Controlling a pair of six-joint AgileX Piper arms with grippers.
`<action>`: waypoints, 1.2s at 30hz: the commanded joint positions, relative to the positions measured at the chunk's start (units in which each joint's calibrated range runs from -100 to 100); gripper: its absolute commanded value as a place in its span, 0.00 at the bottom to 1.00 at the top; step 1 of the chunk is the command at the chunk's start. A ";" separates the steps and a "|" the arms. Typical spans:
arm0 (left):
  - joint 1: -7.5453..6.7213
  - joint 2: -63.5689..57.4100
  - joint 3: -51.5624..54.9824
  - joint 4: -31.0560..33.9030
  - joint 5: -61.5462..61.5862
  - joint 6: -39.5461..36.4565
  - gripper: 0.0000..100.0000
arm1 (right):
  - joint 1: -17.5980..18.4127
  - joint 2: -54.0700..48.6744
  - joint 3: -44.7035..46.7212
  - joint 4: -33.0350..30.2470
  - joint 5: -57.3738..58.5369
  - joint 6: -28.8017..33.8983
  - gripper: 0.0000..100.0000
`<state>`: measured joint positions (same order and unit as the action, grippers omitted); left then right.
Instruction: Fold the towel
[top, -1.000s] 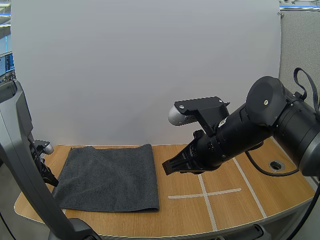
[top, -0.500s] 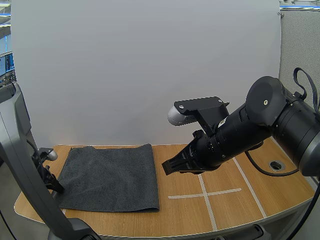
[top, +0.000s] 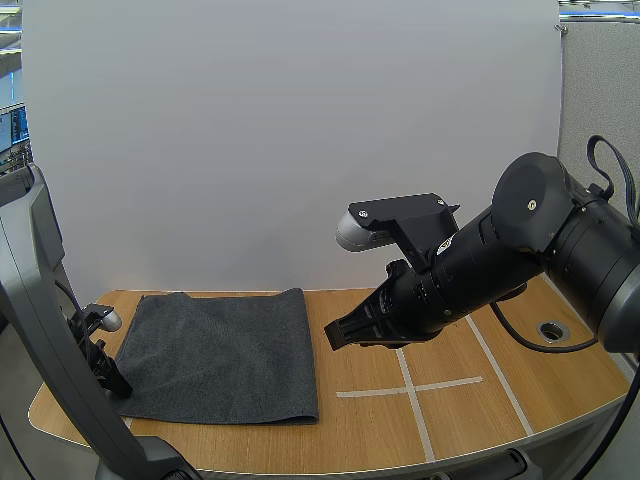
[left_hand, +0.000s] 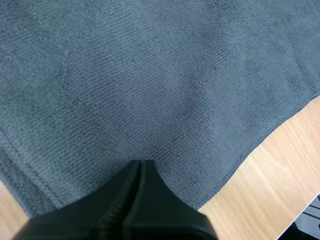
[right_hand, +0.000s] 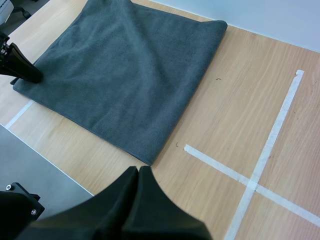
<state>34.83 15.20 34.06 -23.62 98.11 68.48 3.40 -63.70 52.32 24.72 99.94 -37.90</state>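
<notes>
Table (top: 360, 430) with tape cross (top: 408, 386); left hand (left_hand: 142, 165) closed, seemingly on towel (top: 220, 350); right hand (top: 333, 338) closed, empty.

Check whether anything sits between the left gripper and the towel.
Nothing visible does. The left gripper, jaws shut, points straight at the towel near its corner, with bare cloth ahead of the tip. The right gripper hangs over the table beside the towel, well clear.
</notes>
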 joint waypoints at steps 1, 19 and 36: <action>-0.16 -0.67 -0.28 -0.72 1.35 -0.13 0.00 | -0.21 -0.21 -0.02 0.09 0.06 -0.11 0.00; -0.16 1.23 -2.44 -3.37 -9.63 -0.94 0.00 | -0.21 -0.21 -0.02 0.09 0.06 -0.11 0.00; -0.16 -5.09 -8.02 -12.99 1.89 -0.84 0.00 | -0.21 0.48 -0.02 0.21 0.06 -2.72 0.00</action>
<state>34.83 16.45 31.40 -27.53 91.42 67.85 3.40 -63.70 52.32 24.72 99.94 -37.90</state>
